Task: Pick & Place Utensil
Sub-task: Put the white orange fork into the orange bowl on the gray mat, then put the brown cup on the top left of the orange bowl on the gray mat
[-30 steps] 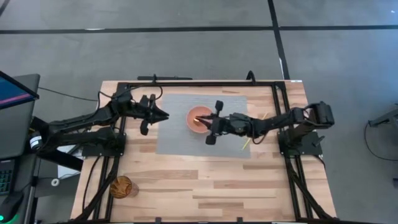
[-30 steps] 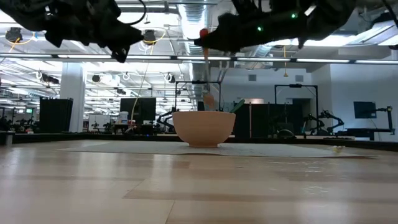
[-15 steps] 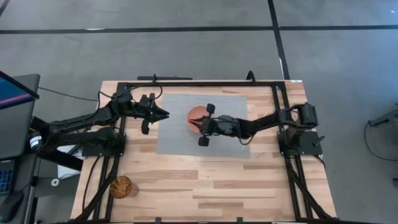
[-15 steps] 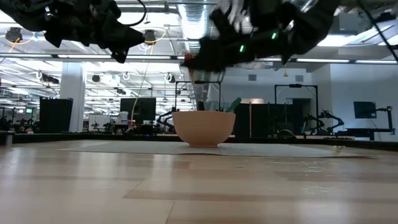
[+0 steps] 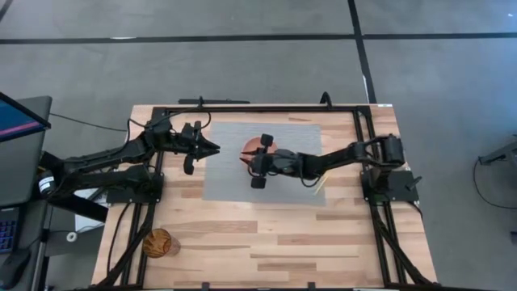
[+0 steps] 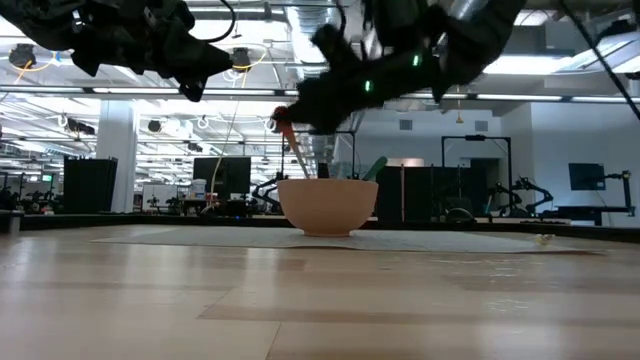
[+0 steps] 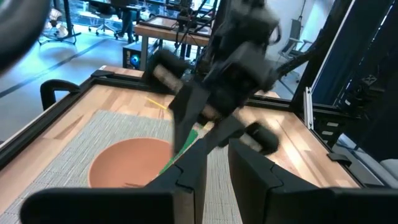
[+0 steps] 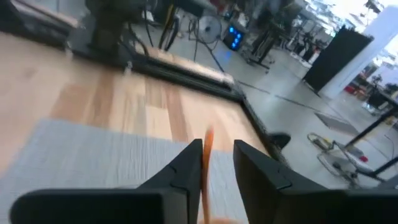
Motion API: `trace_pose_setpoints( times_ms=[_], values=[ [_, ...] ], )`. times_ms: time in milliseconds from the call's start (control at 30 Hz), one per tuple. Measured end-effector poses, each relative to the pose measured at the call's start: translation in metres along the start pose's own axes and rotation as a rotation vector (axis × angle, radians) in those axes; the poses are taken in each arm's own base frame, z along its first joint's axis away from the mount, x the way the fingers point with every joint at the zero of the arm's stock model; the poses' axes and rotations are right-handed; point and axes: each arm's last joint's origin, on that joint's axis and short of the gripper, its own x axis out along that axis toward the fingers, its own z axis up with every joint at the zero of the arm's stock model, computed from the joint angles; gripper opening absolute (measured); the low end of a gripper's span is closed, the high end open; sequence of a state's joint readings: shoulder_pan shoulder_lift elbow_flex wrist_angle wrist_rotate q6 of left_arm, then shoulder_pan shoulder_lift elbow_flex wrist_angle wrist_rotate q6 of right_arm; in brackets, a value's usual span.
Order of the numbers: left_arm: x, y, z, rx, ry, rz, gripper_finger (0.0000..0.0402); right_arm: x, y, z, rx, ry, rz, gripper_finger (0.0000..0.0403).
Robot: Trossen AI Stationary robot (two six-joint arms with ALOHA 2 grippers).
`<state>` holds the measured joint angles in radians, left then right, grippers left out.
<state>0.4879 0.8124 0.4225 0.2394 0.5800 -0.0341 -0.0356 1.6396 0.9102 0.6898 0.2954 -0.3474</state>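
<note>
While your right gripper (image 5: pixel 249 158) hangs over the bowl (image 6: pixel 328 206) on the grey mat (image 5: pixel 226 182), it pinches an orange utensil (image 6: pixel 294 150), tilted above the rim. Your left gripper (image 5: pixel 212 149) waits beside the mat, fingers slightly parted.

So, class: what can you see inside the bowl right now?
In the left wrist view, a green utensil leans inside the bowl. The right gripper hovers above, holding an orange utensil whose lower end dips behind the rim. Part of the inside is covered.
</note>
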Motion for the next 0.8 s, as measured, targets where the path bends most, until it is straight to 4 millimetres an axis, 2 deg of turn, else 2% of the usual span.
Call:
trace_pose_setpoints(
  times_ms=[333, 500, 700, 800],
  values=[
    [0.000, 0.000, -0.001, -0.003, 0.004, 0.000, 0.0066, -0.022, 0.009, 0.043, -0.033, 0.026, 0.098, 0.0127],
    [0.000, 0.000, -0.001, -0.003, 0.004, 0.000, 0.0066, -0.038, 0.007, 0.068, -0.085, 0.032, 0.082, 0.0151],
    [0.000, 0.000, -0.001, -0.038, 0.006, 0.000, 0.0066, -0.073, -0.006, 0.101, -0.071, 0.157, 0.064, 0.0169],
    [0.000, 0.000, -0.001, -0.039, 0.006, 0.000, 0.0066, -0.095, -0.011, 0.099, -0.016, 0.299, 0.102, 0.0170]
  ],
)
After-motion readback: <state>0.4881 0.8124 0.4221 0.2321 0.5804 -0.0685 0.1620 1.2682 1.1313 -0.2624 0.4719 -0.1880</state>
